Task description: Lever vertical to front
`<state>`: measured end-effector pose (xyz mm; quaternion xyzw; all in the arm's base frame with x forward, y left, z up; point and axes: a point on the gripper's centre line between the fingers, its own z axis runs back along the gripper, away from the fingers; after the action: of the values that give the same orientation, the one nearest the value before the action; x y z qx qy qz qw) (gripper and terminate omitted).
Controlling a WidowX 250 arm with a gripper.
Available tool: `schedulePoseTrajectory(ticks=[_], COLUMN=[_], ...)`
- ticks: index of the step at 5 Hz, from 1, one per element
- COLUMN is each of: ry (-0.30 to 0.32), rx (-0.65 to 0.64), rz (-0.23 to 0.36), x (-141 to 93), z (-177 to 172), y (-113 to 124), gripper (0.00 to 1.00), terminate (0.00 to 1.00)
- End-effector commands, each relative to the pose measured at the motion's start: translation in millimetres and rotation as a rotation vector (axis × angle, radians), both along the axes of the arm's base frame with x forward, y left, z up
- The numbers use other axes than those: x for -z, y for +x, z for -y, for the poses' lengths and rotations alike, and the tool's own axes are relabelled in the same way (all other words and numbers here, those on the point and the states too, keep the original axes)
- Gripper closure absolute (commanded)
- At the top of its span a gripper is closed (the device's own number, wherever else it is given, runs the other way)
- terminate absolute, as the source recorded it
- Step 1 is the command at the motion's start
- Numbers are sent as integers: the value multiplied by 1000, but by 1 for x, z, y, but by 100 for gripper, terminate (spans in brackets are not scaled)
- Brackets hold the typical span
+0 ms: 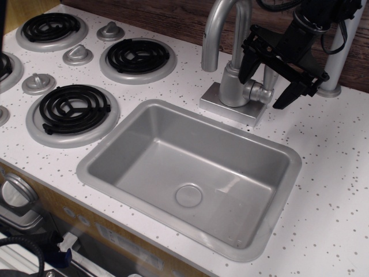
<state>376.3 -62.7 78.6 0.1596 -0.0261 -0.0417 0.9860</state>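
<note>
The lever (269, 78) is a slim silver-grey rod standing roughly upright from a round pivot stub (263, 93) on the right side of the faucet body (233, 86). Its upper part is hidden behind my gripper. My black gripper (261, 92) comes down from the upper right. It is open, with one finger (247, 62) left of the lever and the other finger (295, 92) to its right. The fingers straddle the lever, and no contact shows. The thick curved spout (214, 32) rises to the left of it.
A grey sink basin (115, 144) lies in front of the faucet. Black coil burners (137, 56) and silver knobs (78, 55) sit at the left. A tall grey pole with a flared foot (331, 88) stands just right of the gripper. A wooden wall (173, 14) runs behind.
</note>
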Motion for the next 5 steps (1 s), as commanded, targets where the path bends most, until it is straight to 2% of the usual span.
schedulePoseTrajectory(ticks=[1,2,3,4,5], ry=[0,28,104,131,156], rx=[0,7,35,44,39], rz=[0,123,248,294,315], x=[0,-8,-9,-23,-34], z=[0,-2,0,-4,-6], y=[0,8,16,25,29], gripper=[0,0,0,0,0], terminate=[0,0,0,0,0])
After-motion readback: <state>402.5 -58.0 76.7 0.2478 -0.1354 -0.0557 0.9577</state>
